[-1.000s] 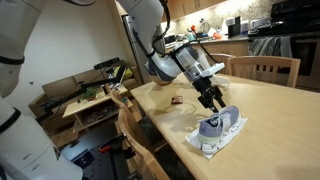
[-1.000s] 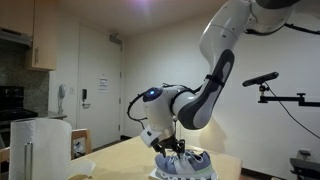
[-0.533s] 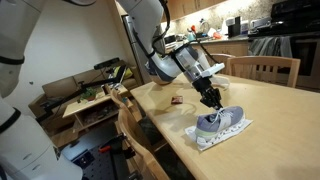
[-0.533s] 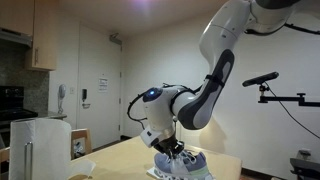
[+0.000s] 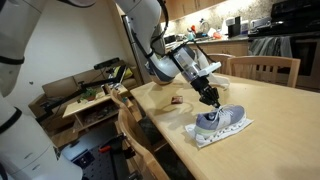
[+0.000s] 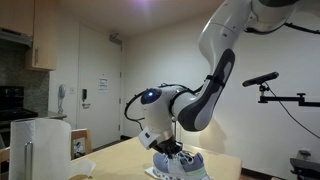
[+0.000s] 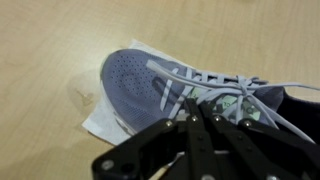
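Note:
A grey-blue sneaker point(image 7: 138, 78) with white laces lies on a white sheet of paper point(image 7: 99, 119) on the wooden table point(image 5: 275, 110). In the wrist view my gripper point(image 7: 197, 116) comes in from the bottom edge, its two black fingers pressed together in the middle of the laces point(image 7: 168, 92), with a strand pinched at the tips. Both exterior views show the gripper point(image 5: 211, 101) point(image 6: 170, 150) pointing down onto the top of the sneaker point(image 5: 224, 122) point(image 6: 187, 163). The shoe's heel end is cut off in the wrist view.
A small dark object point(image 5: 176, 100) lies on the table behind the shoe. Wooden chairs stand at the far side point(image 5: 266, 67) and at the near corner point(image 5: 128, 112). A cluttered low shelf point(image 5: 95, 92) stands beyond the table. A white paper towel roll point(image 6: 40, 142) stands at the table's end.
The fingers have closed from wide apart to pressed together among the laces. The sneaker has turned a little, together with the paper under it. The arm has barely moved.

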You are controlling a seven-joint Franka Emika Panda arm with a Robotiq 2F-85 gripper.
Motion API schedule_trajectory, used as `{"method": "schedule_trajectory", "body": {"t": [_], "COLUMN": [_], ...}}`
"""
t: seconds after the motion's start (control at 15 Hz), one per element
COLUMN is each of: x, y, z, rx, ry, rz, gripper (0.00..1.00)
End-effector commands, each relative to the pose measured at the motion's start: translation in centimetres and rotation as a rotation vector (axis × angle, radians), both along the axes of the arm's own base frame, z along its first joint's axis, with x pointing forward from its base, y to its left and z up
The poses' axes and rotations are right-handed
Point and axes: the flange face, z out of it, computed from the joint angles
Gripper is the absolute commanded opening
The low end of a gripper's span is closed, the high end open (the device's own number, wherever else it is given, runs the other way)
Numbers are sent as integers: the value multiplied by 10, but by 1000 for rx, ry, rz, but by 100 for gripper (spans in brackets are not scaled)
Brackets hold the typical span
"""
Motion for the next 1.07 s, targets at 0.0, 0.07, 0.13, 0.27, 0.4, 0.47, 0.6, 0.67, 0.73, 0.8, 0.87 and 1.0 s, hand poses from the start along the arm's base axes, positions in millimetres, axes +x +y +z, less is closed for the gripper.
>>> {"method": "schedule_trajectory", "body": {"t": [0.0, 0.07, 0.13, 0.27, 0.4, 0.47, 0.6, 0.67, 0.73, 0.8, 0.87, 1.0], "x": [1, 0, 0, -1, -2, -2, -3, -3, -2, -2, -2, -2], "y": [12, 14, 16, 20, 22, 23, 25, 26, 26, 26, 26, 25], "z": [2, 3, 3, 2, 1, 0, 1, 2, 3, 5, 7, 10], "rx": [-50, -59, -66, -74, -84, -89, -99, -103, -107, -107, -106, -103], "ry": [-45, -49, -51, -49, -43, -42, -41, -46, -53, -59, -73, -95], "rz": [-2, -1, -3, -7, -6, -6, -8, -8, -12, -13, -18, -29], "gripper": [1, 1, 1, 29, 43, 50, 65, 74, 81, 87, 95, 100]}}
